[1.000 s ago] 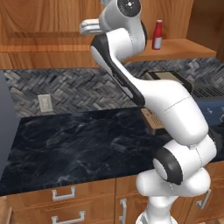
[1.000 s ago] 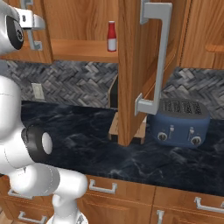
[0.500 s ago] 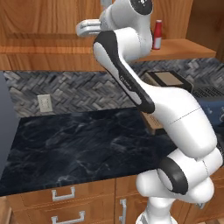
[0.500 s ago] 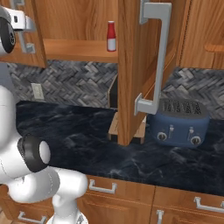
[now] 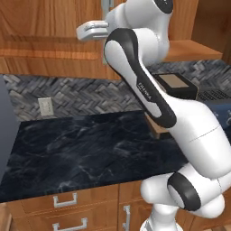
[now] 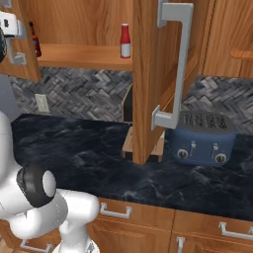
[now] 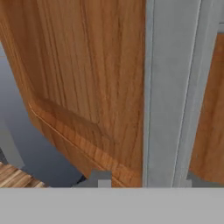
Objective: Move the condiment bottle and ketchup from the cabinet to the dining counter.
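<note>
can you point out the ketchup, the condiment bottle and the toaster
ketchup (image 6: 125, 42), right base view, on its red body
condiment bottle (image 6: 34, 43), right base view, on its dark body
toaster (image 6: 201, 138), right base view, on its blue front face

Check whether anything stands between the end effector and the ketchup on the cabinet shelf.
Yes, the left cabinet door: the end effector faces its panel and bar handle closely. The ketchup itself stands unobstructed on the open shelf, beside the open right door.

White glossy arm (image 5: 149, 90) — dark joints, black band, small lettering.
</note>
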Robot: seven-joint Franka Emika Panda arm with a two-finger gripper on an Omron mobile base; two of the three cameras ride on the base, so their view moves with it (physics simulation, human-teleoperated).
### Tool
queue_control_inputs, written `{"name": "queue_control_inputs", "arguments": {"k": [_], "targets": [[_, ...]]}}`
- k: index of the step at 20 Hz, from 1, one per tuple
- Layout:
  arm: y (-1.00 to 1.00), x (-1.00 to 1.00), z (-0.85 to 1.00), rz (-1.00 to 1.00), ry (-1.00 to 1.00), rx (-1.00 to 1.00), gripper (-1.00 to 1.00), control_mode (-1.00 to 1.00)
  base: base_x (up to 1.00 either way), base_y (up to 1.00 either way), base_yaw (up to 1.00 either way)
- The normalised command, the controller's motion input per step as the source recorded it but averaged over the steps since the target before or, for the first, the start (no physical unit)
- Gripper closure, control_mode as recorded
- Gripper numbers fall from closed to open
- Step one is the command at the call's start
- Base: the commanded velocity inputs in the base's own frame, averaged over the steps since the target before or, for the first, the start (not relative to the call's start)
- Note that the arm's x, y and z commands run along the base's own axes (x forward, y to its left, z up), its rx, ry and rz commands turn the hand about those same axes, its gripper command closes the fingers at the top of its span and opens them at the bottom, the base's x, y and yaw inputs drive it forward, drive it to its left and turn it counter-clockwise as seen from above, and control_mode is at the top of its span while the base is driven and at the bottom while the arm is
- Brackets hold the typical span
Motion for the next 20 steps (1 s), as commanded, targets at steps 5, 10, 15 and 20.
{"name": "queue_control_inputs", "arguments": {"k": [5,10,15,20], "targets": [[0.55,-0.79,0.00,0.13,0.00,0.02,1.00,-1.00,0.00,0.00,0.00],[0.58,-0.76,0.00,0.09,0.00,0.03,1.00,-1.00,0.00,0.00,0.00],[0.59,-0.72,0.00,0.08,0.00,0.02,1.00,-1.00,0.00,0.00,0.00],[0.58,-0.64,0.00,0.05,0.00,0.02,1.00,-1.00,0.00,0.00,0.00]]}}
